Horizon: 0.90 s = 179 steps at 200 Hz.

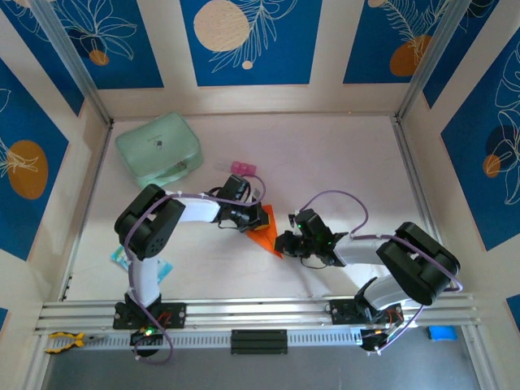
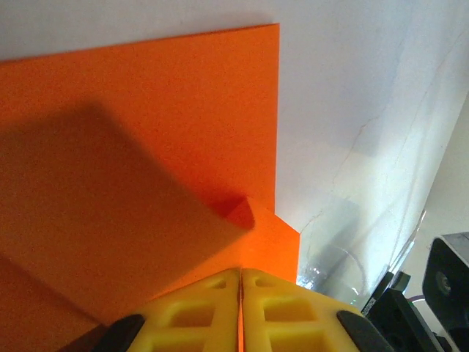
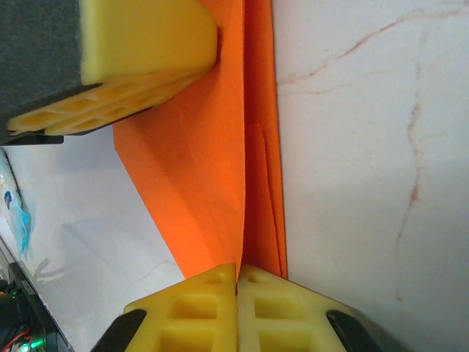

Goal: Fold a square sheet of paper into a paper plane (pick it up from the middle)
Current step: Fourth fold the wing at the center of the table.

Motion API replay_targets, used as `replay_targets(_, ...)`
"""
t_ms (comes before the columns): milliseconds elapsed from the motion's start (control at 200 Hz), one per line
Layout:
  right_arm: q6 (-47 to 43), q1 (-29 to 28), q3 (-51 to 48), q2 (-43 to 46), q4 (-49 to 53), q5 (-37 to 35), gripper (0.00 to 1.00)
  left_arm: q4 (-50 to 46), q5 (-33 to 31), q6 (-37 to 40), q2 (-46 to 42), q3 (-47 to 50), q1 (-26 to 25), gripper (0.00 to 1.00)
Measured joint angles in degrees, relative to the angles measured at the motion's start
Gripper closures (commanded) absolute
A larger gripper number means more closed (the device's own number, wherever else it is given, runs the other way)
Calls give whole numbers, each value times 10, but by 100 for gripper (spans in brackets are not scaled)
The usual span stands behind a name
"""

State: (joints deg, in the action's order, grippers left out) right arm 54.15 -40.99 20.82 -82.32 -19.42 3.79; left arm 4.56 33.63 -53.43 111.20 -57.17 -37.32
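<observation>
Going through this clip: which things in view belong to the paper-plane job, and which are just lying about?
In the job:
- orange paper sheet, partly folded
- left tool, slightly open at the sheet
- right tool, shut on the sheet

Lying about:
- mint-green case
- pink block
- yellow clamp by the near rail

Top view: orange paper largely hidden under left tool and right tool; left wrist: paper cut off left and bottom; outline indeterminate.
</observation>
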Motion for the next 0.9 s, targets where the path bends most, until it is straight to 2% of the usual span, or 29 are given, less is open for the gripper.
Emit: replay_targets(895, 10, 10, -5, -5, -11, 25, 94, 23, 8, 0, -1, 5, -12, 83)
